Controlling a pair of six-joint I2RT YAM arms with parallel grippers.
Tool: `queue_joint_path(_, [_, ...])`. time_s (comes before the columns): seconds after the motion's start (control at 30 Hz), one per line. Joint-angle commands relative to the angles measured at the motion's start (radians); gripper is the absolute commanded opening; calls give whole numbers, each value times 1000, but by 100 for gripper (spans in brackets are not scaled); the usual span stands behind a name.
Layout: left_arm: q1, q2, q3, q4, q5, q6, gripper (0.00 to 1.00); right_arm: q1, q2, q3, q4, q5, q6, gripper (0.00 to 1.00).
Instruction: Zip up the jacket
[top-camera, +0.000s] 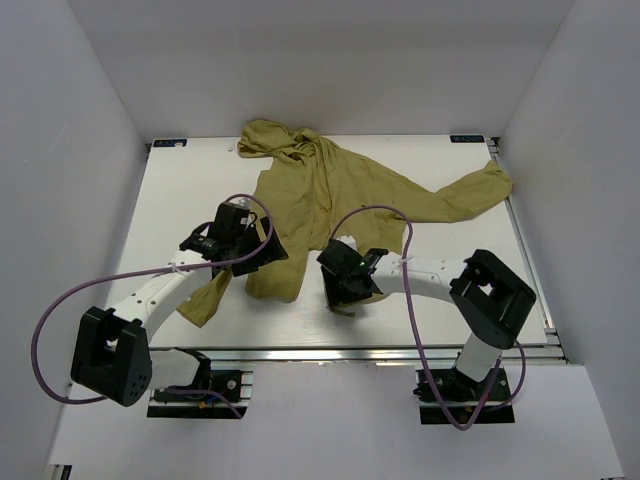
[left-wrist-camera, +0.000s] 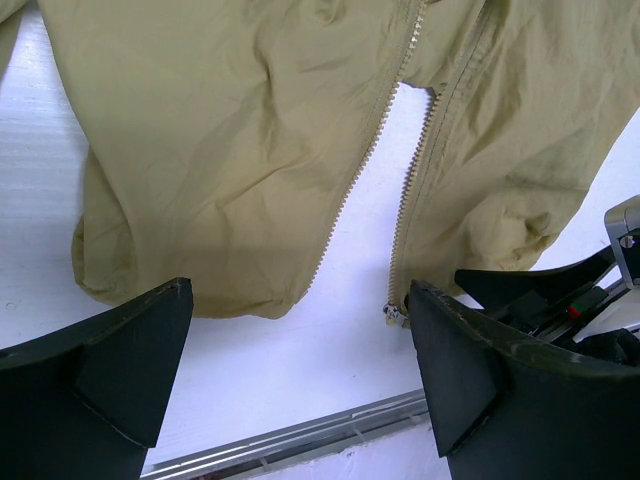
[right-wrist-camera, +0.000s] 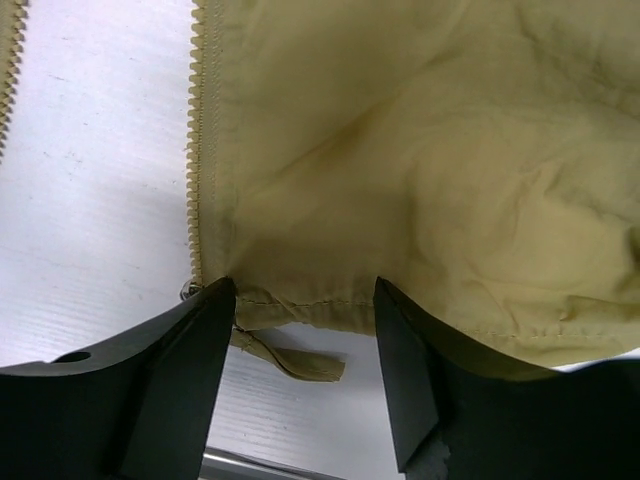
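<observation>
The olive-yellow jacket (top-camera: 340, 185) lies flat on the white table, hood at the far side, one sleeve stretched to the right. Its front zipper is apart at the bottom hem: two rows of teeth (left-wrist-camera: 405, 190) spread in a narrow V. A small metal slider (left-wrist-camera: 393, 314) sits at the foot of the right row. My left gripper (top-camera: 248, 250) is open and empty over the left panel's hem (left-wrist-camera: 220, 150). My right gripper (top-camera: 345, 285) is open, its fingers (right-wrist-camera: 400, 340) on either side of the right panel's hem (right-wrist-camera: 420, 150), beside the zipper teeth (right-wrist-camera: 196, 150).
A small loose fabric tab (right-wrist-camera: 300, 360) sticks out under the hem between the right fingers. The table's metal front rail (left-wrist-camera: 300, 435) runs just below the hem. White walls enclose the table on three sides. The right gripper shows in the left wrist view (left-wrist-camera: 545, 290).
</observation>
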Motion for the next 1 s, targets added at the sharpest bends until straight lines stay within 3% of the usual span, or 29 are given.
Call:
queue_joint_path(0.0, [-1,-34,0,11,-5,10,98,13,31,22,-31,33,33,63])
queue_joint_path(0.33, [-1,-30,7,-16,-29,11,98,22,98,50,-54,27,23,37])
queue_joint_path(0.5, [-1,-25,16,-61,-28,33,98,22,106,56,-50,20,9,0])
queue_joint_path(0.63, [-21,-23,-24,-9,104,74,98,20,31,24,13,-8,-29,0])
queue_joint_path(0.87, [-69,21,-10,-45,95,91,98,5,-138,-52,151,-117,-131,0])
queue_joint_path(0.97, [-72,18,-24,-3,159,100,98,-6,-150,-67,173,-172,-175,0])
